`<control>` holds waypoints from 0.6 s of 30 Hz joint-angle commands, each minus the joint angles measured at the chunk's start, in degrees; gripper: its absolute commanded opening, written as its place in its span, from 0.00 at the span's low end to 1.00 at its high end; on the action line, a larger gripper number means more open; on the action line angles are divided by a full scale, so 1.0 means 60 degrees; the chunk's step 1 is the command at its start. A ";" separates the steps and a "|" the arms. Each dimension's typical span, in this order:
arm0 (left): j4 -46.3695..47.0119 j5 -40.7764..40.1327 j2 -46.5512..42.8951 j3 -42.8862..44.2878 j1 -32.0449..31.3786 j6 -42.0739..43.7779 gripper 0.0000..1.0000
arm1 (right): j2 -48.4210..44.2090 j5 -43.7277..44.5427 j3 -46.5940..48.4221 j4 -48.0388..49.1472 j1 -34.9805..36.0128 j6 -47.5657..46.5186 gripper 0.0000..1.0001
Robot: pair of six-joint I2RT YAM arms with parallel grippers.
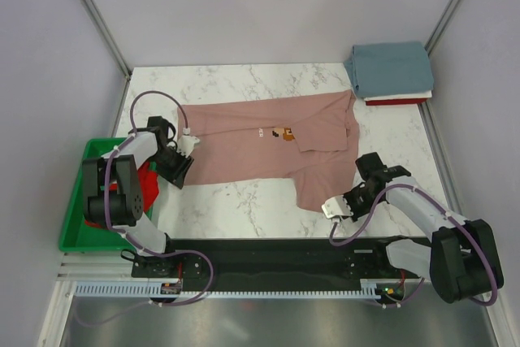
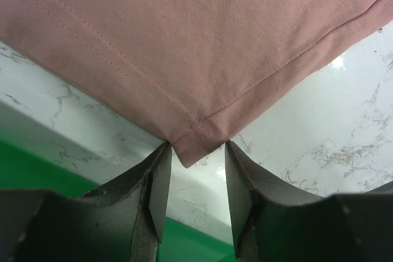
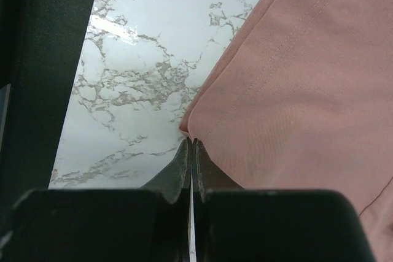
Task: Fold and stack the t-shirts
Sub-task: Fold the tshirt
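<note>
The dusty-pink t-shirt (image 1: 268,140) lies spread on the marble table, print facing up, with one flap reaching toward the near right. My left gripper (image 1: 191,142) is at its left edge. In the left wrist view its jaws (image 2: 196,151) stand open, and the shirt's stitched corner (image 2: 195,145) lies between the fingertips, untouched by either. My right gripper (image 1: 327,207) is at the shirt's near-right corner. Its jaws (image 3: 191,142) are pressed together on the cloth's folded edge (image 3: 202,121). A bright red t-shirt (image 1: 147,175) shows in the tray under the left arm. A folded grey-blue t-shirt (image 1: 390,67) tops a stack.
The green plastic tray (image 1: 73,237) sits off the table's left edge and shows below the left jaws (image 2: 37,170). The folded stack stands at the back right corner, with white and red layers (image 1: 398,101) under the grey-blue one. Bare marble (image 1: 236,197) lies near the front.
</note>
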 commanded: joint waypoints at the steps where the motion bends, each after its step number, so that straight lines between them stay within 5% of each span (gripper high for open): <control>1: -0.0152 -0.0061 0.0048 -0.0169 -0.0050 0.0110 0.47 | 0.0140 -0.0135 0.0067 0.0096 0.0021 0.0056 0.00; 4: -0.0152 -0.0031 0.0239 -0.0169 -0.0064 0.0051 0.38 | 0.0170 -0.0062 0.0169 0.0184 0.0036 0.0290 0.00; 6: -0.0195 -0.0032 0.0312 -0.0096 -0.0064 0.0022 0.17 | 0.0025 -0.0003 0.0316 0.0315 0.0021 0.0814 0.00; 9: -0.0240 0.0085 0.0283 0.0035 -0.0050 -0.0007 0.02 | -0.0442 0.0070 0.0520 0.0798 -0.0125 0.1679 0.00; 18: -0.0547 0.0481 -0.0244 0.1060 -0.0064 -0.0227 0.02 | -0.2507 0.0743 0.1414 0.1766 -0.1224 0.5737 0.00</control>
